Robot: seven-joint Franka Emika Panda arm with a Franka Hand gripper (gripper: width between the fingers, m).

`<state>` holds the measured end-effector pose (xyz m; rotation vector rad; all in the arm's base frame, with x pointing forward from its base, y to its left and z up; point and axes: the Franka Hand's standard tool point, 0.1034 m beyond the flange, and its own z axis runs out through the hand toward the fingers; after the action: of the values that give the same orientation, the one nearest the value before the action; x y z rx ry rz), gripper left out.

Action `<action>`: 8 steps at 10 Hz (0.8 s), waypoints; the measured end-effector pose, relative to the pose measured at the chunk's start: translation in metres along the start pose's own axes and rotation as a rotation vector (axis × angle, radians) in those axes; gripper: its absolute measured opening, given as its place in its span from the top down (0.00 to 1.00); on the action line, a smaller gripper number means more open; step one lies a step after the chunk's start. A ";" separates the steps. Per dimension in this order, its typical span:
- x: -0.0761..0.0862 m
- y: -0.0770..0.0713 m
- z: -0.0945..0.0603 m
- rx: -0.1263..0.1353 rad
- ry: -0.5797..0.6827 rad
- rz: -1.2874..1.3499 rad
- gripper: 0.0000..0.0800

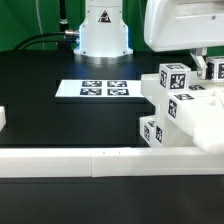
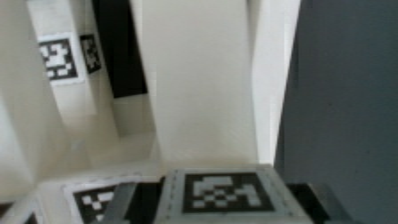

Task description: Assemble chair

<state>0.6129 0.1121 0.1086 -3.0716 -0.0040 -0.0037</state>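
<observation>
One stacked chair assembly (image 1: pixel 180 105) (several tagged white parts) sits on the desk (image 1: pixel 60 115); the arm (image 1: pixel 185 25) hangs above it, gripper closed on a tagged part.

exterior view – low, table-level, faces robot base (image 1: pixel 103 30) | wrist view – close on chair parts (image 2: pixel 205 90) | shared: chair parts

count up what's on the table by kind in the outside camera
chair assembly of white tagged parts, against the rail on the exterior view's right: 1
marker board: 1
long white border rail: 1
small white piece at the exterior view's left edge, cut off and unidentifiable: 1
total: 4
</observation>
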 end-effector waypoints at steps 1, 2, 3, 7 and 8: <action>-0.001 0.000 0.000 0.000 0.015 0.109 0.66; -0.001 0.001 0.000 0.004 0.034 0.199 0.66; -0.001 0.002 0.000 0.007 0.052 0.272 0.66; 0.001 0.002 0.000 0.055 0.061 0.650 0.66; 0.001 0.001 0.000 0.077 0.057 0.776 0.66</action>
<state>0.6141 0.1107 0.1082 -2.7774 1.1355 -0.0467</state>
